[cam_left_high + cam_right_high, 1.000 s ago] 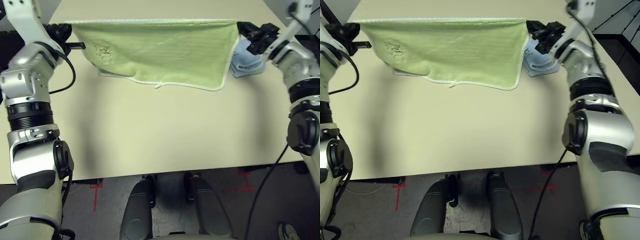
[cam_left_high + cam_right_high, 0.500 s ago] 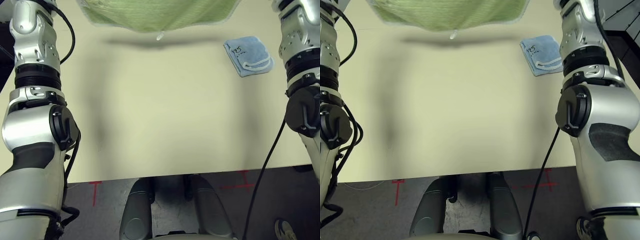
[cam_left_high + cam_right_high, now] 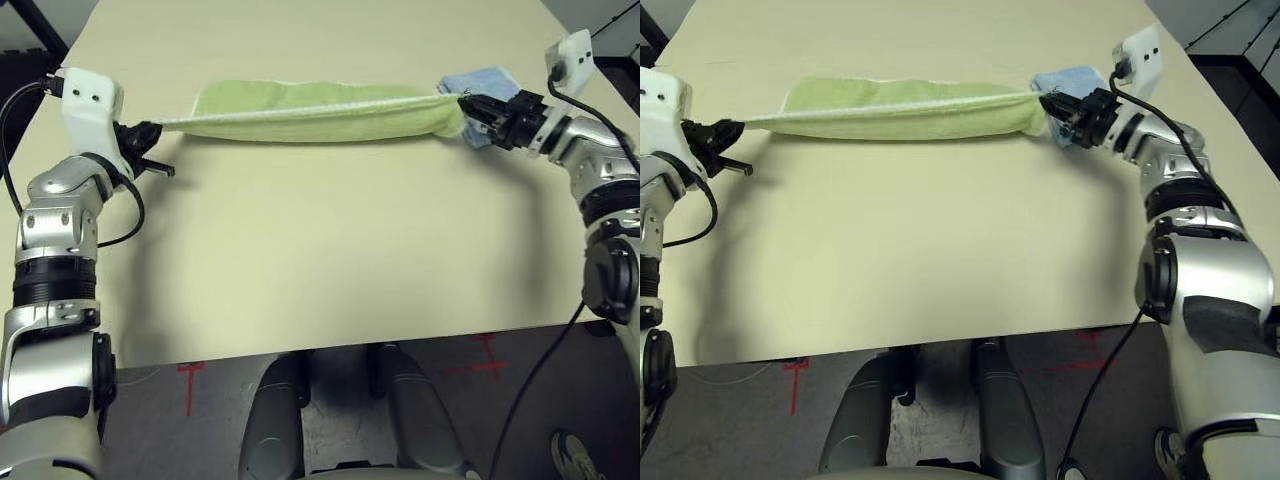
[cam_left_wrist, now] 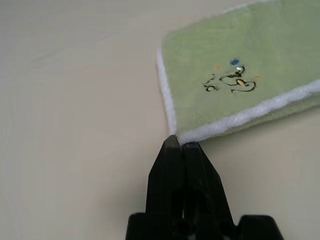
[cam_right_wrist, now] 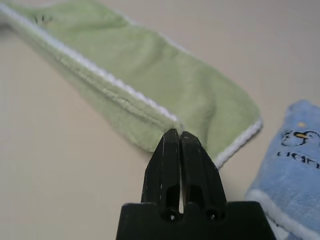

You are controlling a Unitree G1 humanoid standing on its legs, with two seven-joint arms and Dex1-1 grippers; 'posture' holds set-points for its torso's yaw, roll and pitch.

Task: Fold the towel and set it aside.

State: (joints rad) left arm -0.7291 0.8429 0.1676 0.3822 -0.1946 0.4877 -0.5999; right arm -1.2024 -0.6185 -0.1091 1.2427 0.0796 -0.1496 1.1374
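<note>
The light green towel (image 3: pixel 320 110) stretches across the far part of the table as a long narrow strip, doubled over, with its white edging running along the top. My left gripper (image 3: pixel 157 127) is shut on its left corner, and the left wrist view shows the fingertips (image 4: pixel 172 145) pinching the white edge beside the small embroidered logo (image 4: pixel 231 82). My right gripper (image 3: pixel 464 101) is shut on the right end, its fingertips (image 5: pixel 171 136) clamped on the edging. Stretched between the two grippers, the held edge is still in the air above the tabletop, with only the far part touching down.
A small folded light blue cloth (image 3: pixel 482 80) lies just behind my right gripper, touching or nearly touching the towel's right end; it is also in the right wrist view (image 5: pixel 295 150). The beige table (image 3: pixel 320 260) spreads wide and bare towards me.
The towel hung spread in the air between my raised grippers. Both grippers have come down, and it now lies doubled over as a strip only partly on the table.
</note>
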